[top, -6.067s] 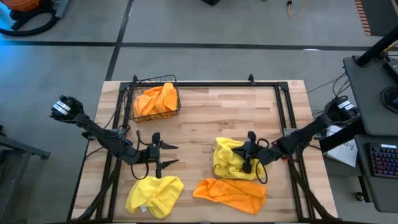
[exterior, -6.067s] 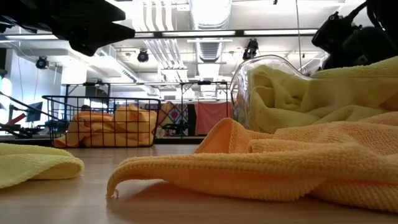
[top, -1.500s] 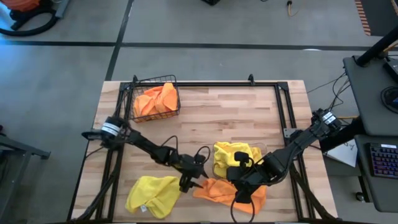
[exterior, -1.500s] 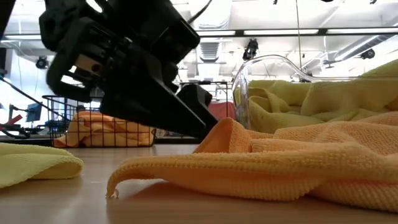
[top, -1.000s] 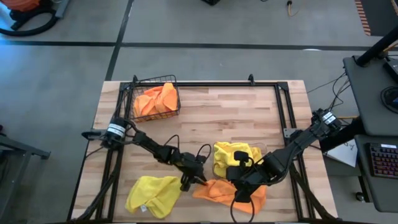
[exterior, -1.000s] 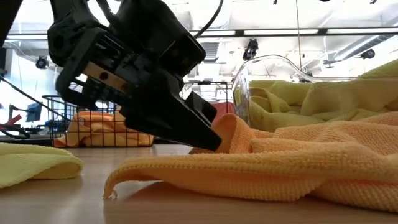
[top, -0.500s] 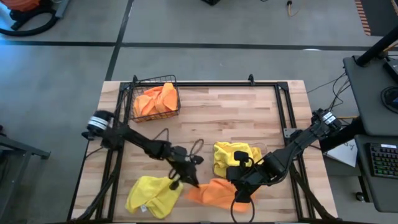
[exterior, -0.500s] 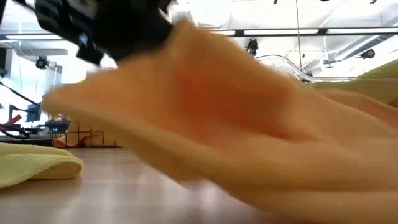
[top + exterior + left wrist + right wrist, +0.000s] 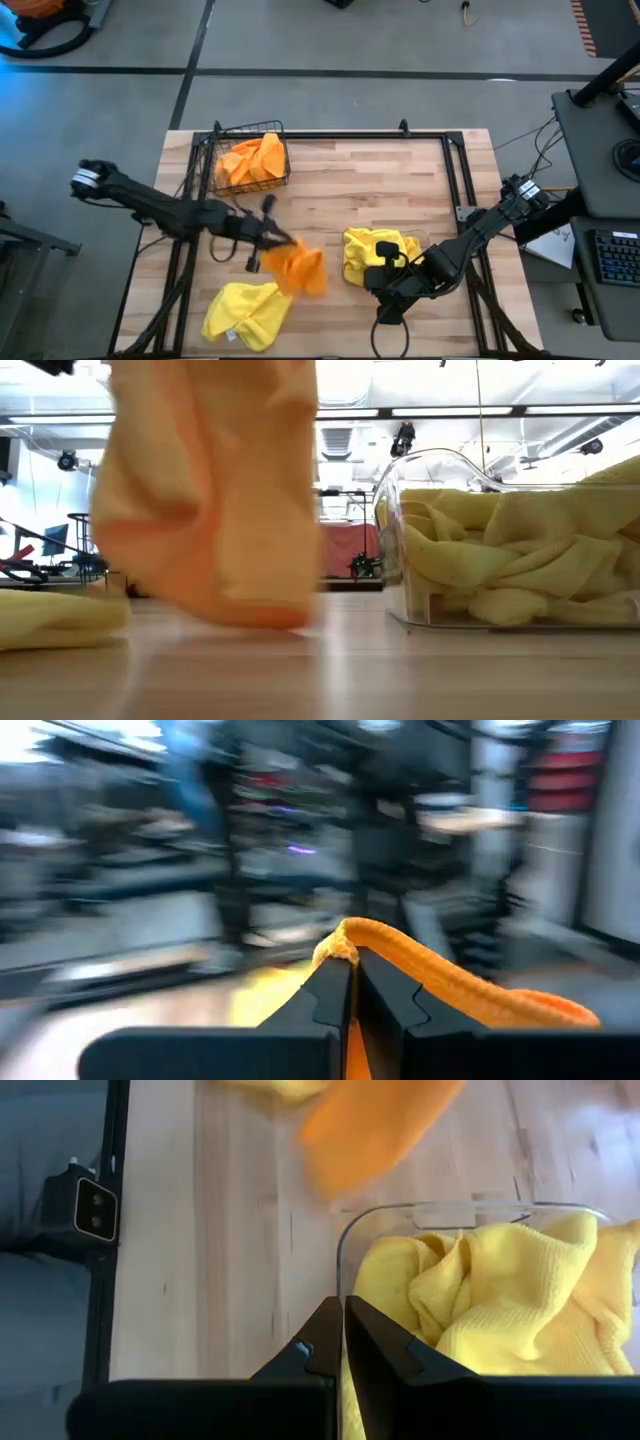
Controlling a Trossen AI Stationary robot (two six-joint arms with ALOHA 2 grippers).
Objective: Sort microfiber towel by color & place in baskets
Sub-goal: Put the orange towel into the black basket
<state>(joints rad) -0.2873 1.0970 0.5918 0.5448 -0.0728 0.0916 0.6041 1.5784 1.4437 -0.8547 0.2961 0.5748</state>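
- Wooden butcher-block bench (image 9: 370, 185), light planks, with a black metal frame (image 9: 430, 135) running along its far edge and down both sides.
- Grey concrete floor (image 9: 330, 40) all round, dark lines crossing it.
- Past the bench's right edge there's a dark desk (image 9: 600, 150) with a keyboard (image 9: 618, 258) on it.
- Off the far left corner, an orange-and-black vacuum-looking thing (image 9: 40, 20) with a hose.
- Low view: ceiling light strips (image 9: 440, 412) and ducting in the room behind.

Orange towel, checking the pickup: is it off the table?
Yes: the orange towel hangs clear from the left gripper's shut fingers.
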